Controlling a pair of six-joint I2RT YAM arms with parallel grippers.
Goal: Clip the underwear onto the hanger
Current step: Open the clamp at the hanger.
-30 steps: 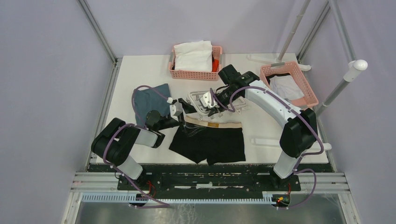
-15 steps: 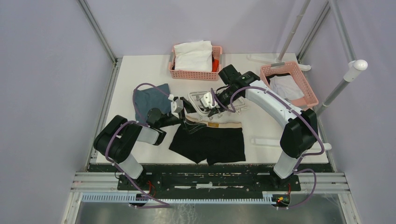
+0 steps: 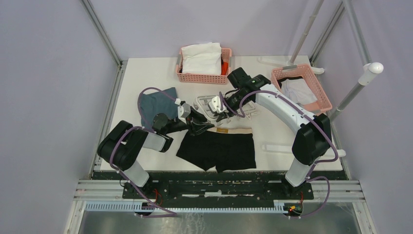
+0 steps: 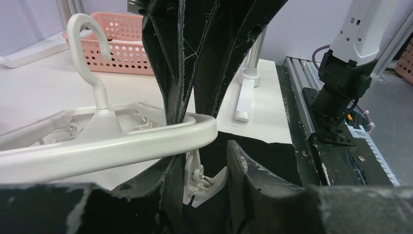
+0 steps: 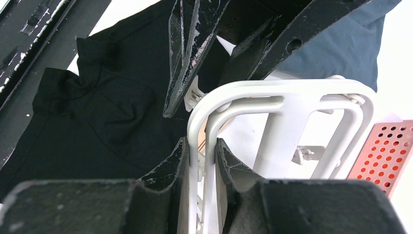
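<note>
Clamping the hanger (image 5: 292,92) by its rail in our right gripper (image 5: 200,144), we hold the left gripper (image 4: 202,161) half-closed around a corner clip (image 4: 202,184). The underwear (image 3: 219,148) lies flat by the near edge of the table (image 3: 146,78).

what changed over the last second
The left gripper stayed almost still at the hanger's corner. Its fingers narrowed around a dangling clip, pinching it. The right gripper stayed clamped on the hanger rail, and the underwear lay where it was.
</note>
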